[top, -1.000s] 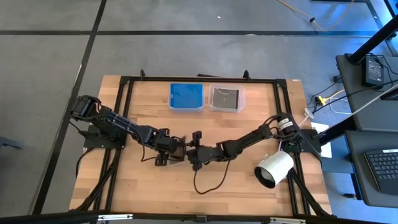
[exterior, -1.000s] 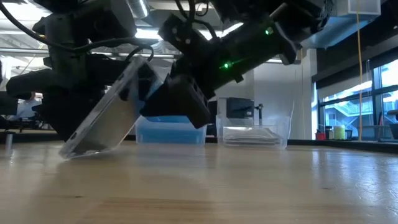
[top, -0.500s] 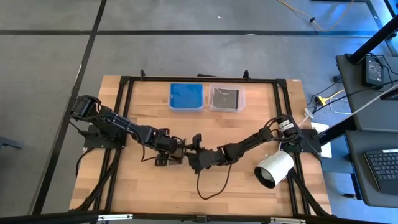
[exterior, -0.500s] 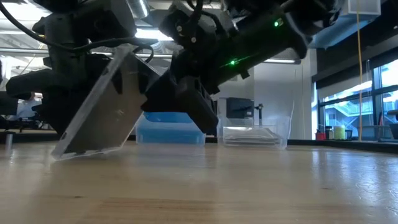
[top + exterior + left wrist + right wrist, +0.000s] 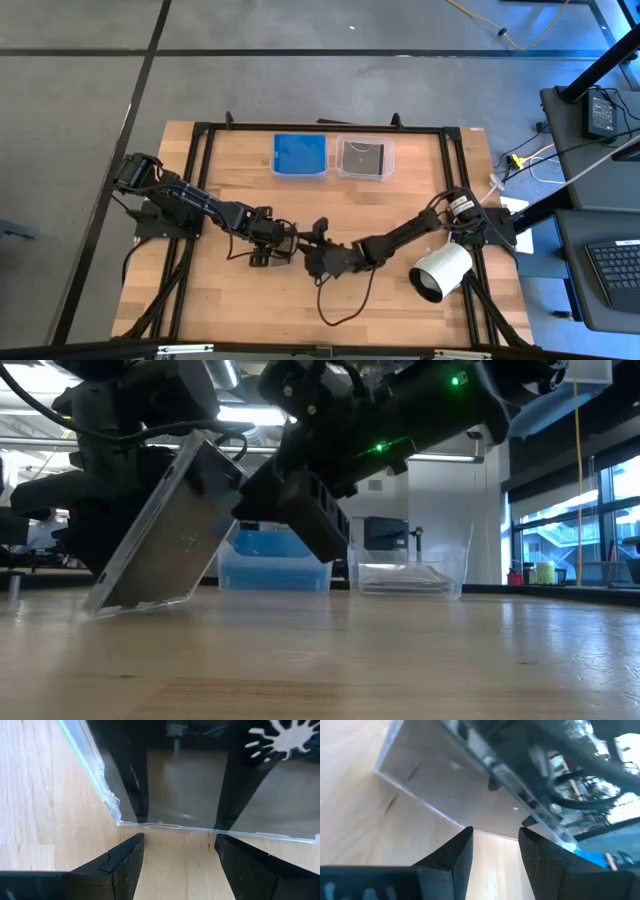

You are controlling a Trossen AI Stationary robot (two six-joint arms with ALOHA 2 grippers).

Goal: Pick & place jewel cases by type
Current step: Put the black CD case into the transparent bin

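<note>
- My left tool is down at the middle of the bench, well in front of the blue tub, and its fingers sit spread wide, bare wood showing between them.
- A clear jewel case stands tilted here, its lower edge on the bench and its top leaning toward my right arm.
- In my left wrist view that case is just ahead of the finger tips; whether they actually touch it I cannot tell.
- My right tool is right beside the left one, just on the other side of the case, fingers parted with a narrow gap and nothing between them.
- From the right wrist the case's flat face slants just above those tips.
- Behind us, the blue tub holds blue cases; the clear tub next to it holds a dark case.
- A white cylinder lies on the bench in front of the base of my right arm.
</note>
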